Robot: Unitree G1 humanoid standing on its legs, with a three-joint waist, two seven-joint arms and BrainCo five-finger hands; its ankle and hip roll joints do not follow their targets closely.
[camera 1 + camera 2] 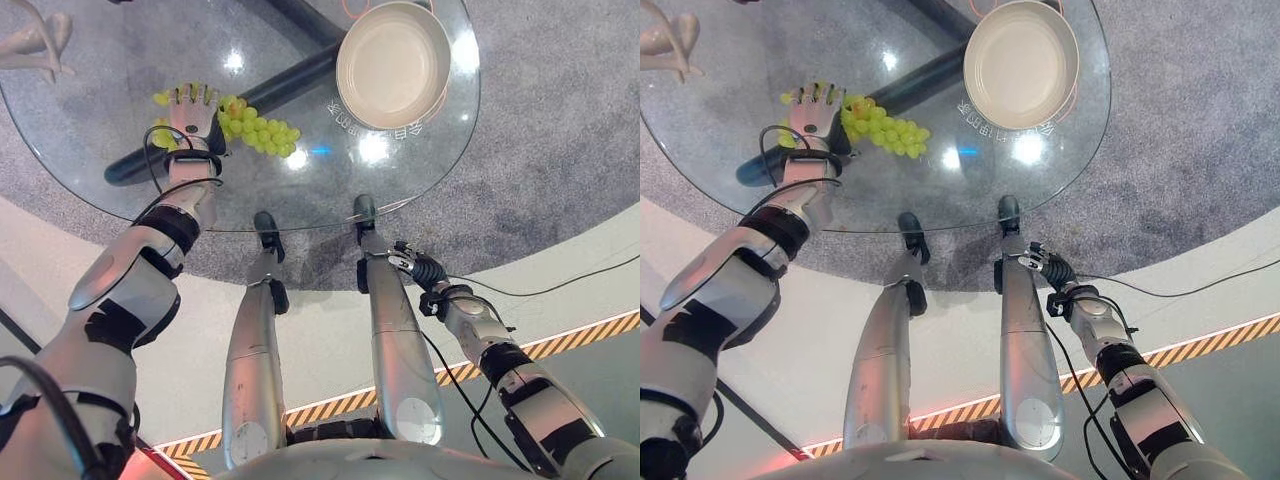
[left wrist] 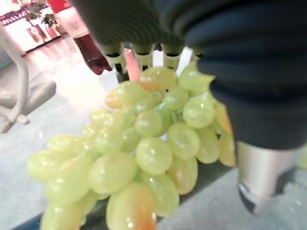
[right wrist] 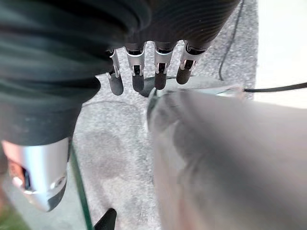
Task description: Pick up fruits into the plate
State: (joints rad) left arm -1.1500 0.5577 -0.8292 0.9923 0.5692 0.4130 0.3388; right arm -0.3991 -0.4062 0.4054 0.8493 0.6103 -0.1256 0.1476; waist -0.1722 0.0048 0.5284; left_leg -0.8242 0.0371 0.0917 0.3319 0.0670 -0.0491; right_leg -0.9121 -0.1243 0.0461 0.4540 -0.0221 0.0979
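On the round glass table [image 1: 90, 150] a bunch of green grapes [image 1: 262, 133] lies left of centre, and a cream plate [image 1: 392, 64] sits well apart from it at the table's far right edge. The left hand [image 1: 192, 112] rests over the left end of the bunch, fingers extended across it, with grapes showing on both sides of the palm. The eye views cannot settle whether the fingers have closed on the fruit. The left wrist view adds the close detail: the grapes [image 2: 144, 158] fill the space just past the palm, touching or nearly touching the dark cover, with the fingers [image 2: 139, 53] reaching straight over the top of the bunch and the thumb [image 2: 261, 177] down beside it, not curled round any grape. The right hand [image 1: 418, 268] is at the robot's right side, just off the table's near edge and higher than its top. Its own wrist view shows the fingers [image 3: 137, 76] loosely extended and holding nothing.
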